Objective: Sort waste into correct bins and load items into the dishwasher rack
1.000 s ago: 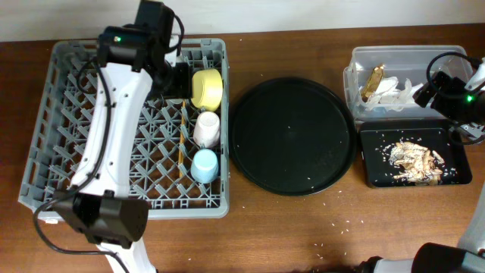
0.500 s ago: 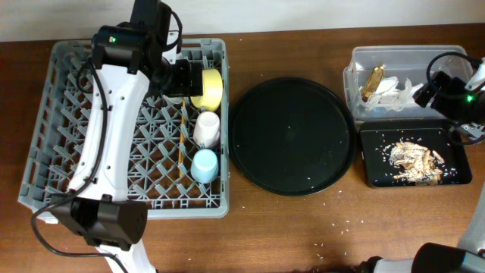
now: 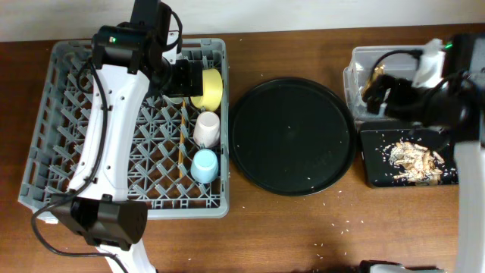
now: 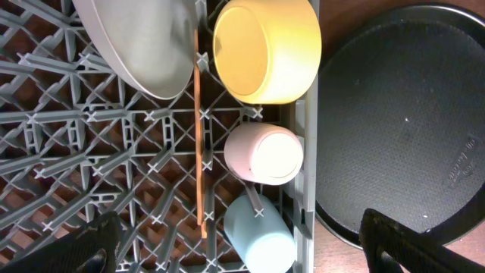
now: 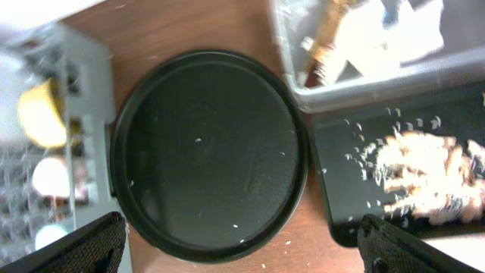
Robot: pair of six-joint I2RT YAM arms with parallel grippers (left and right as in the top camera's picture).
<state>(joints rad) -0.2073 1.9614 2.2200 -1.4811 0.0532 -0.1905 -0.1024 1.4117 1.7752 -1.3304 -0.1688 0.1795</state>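
Overhead: the large square grey plastic rack [image 3: 38, 144] fills the desk's [image 3: 303, 227] left end, with the left arm [image 3: 114, 114] over its far side. The right arm [image 3: 447, 98] hangs near the far right corner, above a clear plastic tub [image 3: 360, 61] and a flat black rectangular tray [image 3: 371, 174] of brown scraps [image 3: 413, 159].

Left wrist: the left jaws are spread wide and empty above the rack's yellow bowl [image 4: 265, 49], grey-white round plate [image 4: 136, 45], small pink cup [image 4: 265, 152], light-blue cup [image 4: 261, 235] and thin wooden chopstick [image 4: 198, 136].

Right wrist: the right jaws are wide apart, holding nothing; a round black tray [image 5: 204, 152] fills the middle.
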